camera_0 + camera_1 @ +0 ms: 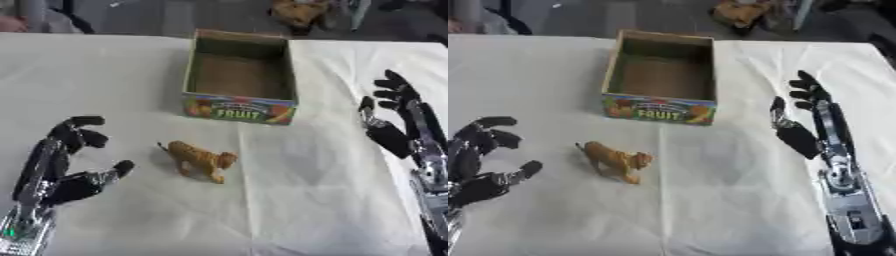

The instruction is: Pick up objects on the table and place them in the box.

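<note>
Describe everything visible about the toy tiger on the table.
The toy tiger is a small orange-tan animal figure, plastic by its look, with faint darker markings. It stands on its legs on the white tablecloth, tail toward the upper left, head lowered toward the lower right. It sits in front of the fruit box, apart from it. Neither robot hand touches it.

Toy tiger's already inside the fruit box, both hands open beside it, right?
Not quite. The toy tiger stands on the white table in front of the fruit box, whose inside looks empty in the left eye view. The left hand and right hand are open.
</note>
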Robot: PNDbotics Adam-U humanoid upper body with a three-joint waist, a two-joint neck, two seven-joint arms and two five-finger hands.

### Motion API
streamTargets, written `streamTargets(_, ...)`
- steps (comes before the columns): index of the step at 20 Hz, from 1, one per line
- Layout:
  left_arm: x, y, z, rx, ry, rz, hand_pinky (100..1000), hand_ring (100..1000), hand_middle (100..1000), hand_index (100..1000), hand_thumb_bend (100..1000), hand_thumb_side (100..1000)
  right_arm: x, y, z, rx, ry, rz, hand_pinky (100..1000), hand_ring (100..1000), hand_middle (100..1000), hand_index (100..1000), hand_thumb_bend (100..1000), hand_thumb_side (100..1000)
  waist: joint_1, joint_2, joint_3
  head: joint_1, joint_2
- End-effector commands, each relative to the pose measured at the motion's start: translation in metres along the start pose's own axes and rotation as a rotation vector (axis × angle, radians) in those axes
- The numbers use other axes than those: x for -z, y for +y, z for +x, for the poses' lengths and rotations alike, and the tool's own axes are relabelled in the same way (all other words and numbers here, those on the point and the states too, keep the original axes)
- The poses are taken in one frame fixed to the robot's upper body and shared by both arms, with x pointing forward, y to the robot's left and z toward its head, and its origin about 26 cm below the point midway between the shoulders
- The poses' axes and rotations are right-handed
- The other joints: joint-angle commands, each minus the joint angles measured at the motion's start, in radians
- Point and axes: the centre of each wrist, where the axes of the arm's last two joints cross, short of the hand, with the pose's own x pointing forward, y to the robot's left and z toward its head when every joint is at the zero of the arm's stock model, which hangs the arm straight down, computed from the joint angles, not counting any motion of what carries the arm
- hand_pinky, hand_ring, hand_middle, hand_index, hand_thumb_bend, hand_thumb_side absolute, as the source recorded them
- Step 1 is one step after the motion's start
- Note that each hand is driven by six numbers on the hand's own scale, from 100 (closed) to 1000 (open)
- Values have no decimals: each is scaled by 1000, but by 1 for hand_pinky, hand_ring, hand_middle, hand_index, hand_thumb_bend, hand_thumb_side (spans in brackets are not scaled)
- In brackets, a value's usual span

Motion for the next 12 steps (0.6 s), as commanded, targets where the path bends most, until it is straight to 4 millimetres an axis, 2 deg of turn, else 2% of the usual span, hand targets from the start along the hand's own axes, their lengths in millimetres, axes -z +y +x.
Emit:
streamTargets(1, 17, 13, 20, 109, -74, -71, 623, 623, 707, 761, 732, 100, 3, -6, 5, -8, -25, -8, 810, 836, 837, 1000, 100, 420, 4, -13, -2, 2, 6)
streamTargets(5, 35, 12, 33, 203, -109, -152, 627, 626, 707, 766, 733, 100, 4, -6, 6, -8, -27, -6, 810, 836, 837, 1000, 100, 419, 3, -15, -5, 4, 6)
streamTargets(12, 65, -3, 52, 331, -172, -330, 629, 630, 707, 774, 736, 100, 4, -6, 8, -3, -35, -1, 811, 837, 837, 1000, 100, 409, 1, -18, -19, 13, 6)
